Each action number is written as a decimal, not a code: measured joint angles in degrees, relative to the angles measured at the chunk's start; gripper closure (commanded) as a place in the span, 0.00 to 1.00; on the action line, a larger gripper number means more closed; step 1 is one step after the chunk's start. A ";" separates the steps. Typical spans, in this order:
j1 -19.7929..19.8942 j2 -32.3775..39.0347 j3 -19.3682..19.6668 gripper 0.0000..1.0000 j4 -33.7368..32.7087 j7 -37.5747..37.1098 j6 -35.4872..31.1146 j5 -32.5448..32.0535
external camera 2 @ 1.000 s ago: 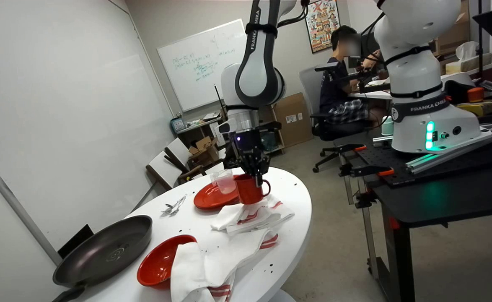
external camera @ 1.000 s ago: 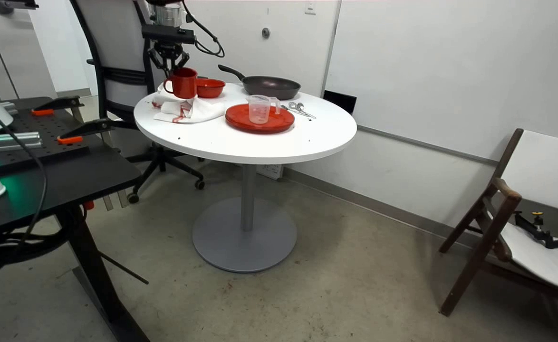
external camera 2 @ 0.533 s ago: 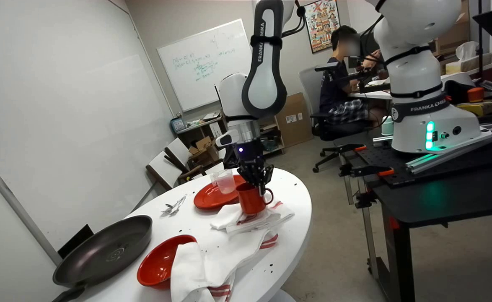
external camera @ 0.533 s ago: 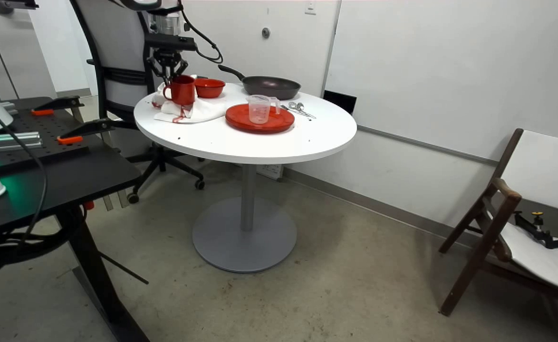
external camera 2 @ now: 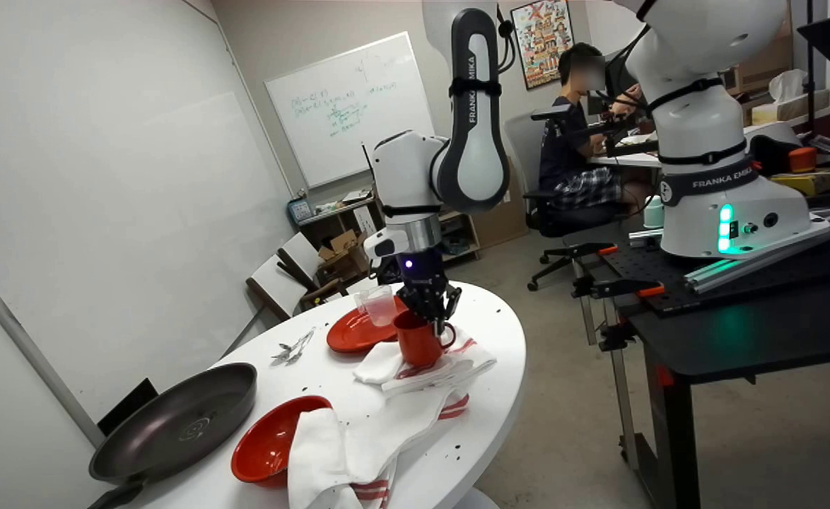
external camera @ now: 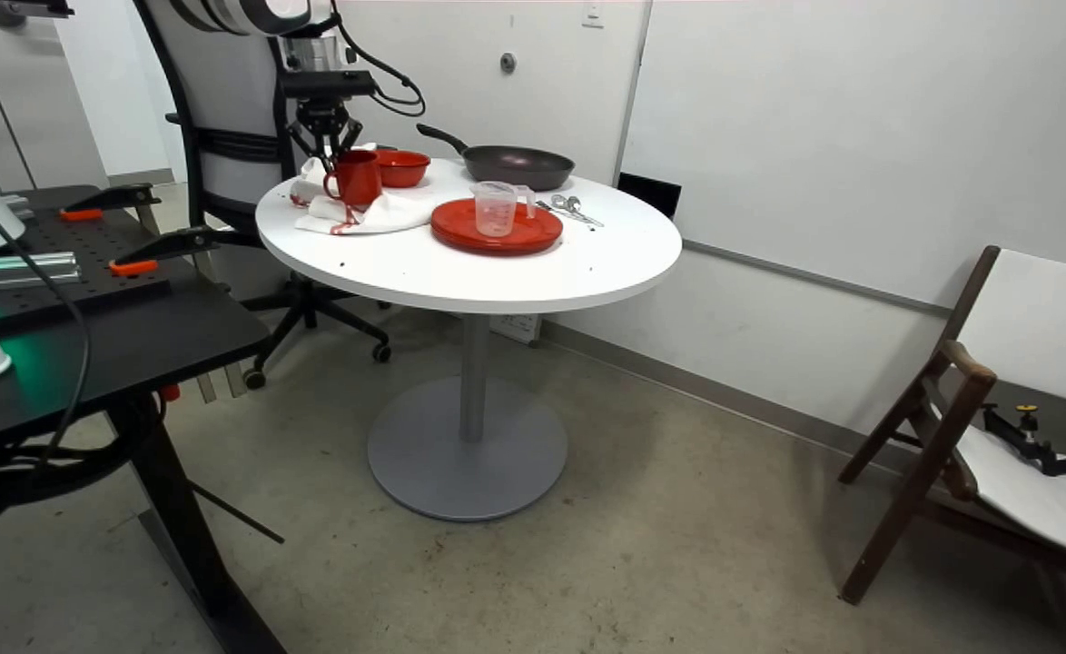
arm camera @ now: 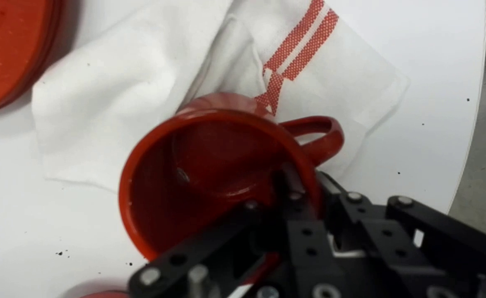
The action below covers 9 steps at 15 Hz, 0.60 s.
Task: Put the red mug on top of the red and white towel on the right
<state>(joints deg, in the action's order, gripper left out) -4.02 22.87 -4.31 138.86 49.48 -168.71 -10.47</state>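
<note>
Gripper pinching red mug; table edge near.

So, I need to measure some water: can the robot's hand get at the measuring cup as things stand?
Probably not: the hand seems to be gripping the mug, astride its rim. If it let go, likely yes: the measuring cup stands upright on a red plate with nothing over it.

Mug on near towel, left side of table as I face it. Second towel behind, beside bowl. Plate right of near towel; measuring cup on plate. Cutlery between plate and pan; pan at rear.
</note>
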 measured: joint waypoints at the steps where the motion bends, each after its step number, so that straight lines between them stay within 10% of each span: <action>1: -0.22 0.28 0.17 0.98 -0.14 -1.19 0.00 -1.26; 9: -0.48 3.66 -0.21 0.98 -0.55 -6.75 0.00 -4.02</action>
<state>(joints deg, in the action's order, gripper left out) -4.51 26.54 -4.52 138.32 42.73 -168.71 -14.49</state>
